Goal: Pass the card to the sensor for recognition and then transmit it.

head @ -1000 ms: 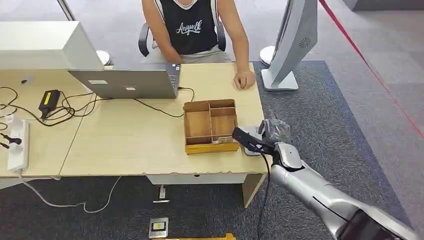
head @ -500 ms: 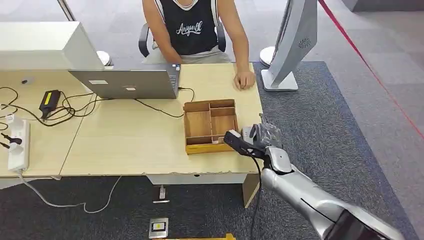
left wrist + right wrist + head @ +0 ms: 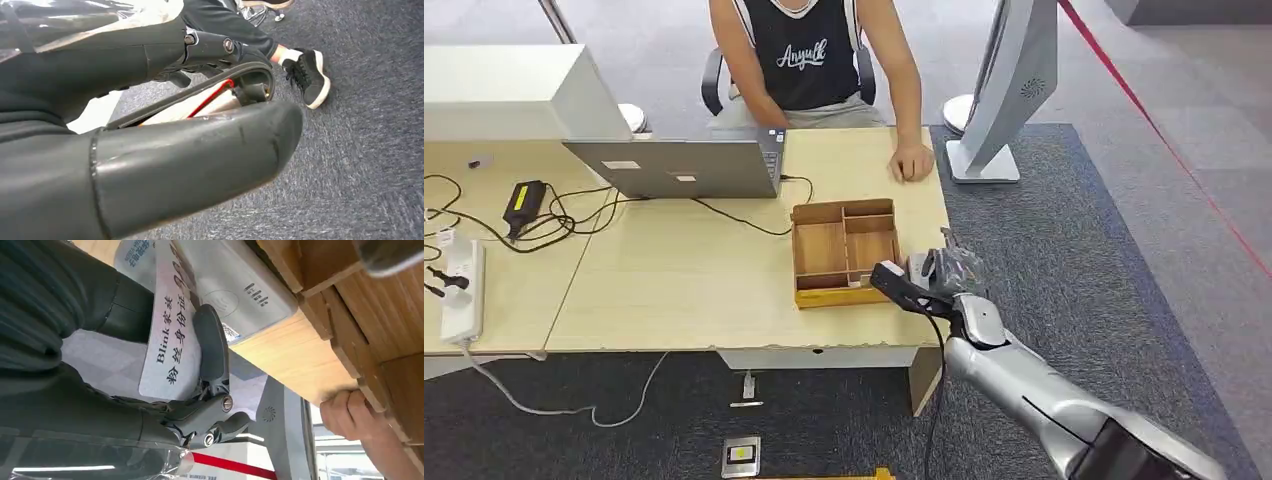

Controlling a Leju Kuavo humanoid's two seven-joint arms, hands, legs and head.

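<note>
Card (image 3: pixel 167 335) pinched in the right robot hand (image 3: pixel 944 272) just above the grey sensor (image 3: pixel 235 290) at the table (image 3: pixel 674 280) edge, so recognition seemingly underway, handover to the person (image 3: pixel 809 55) left; left robot hand (image 3: pixel 150 170) open.

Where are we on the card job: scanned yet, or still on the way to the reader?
Done: the right hand holds the card. In hand: the card sits over the grey sensor beside the wooden tray; recognition can't be confirmed. Left: passing it to the seated person.
</note>
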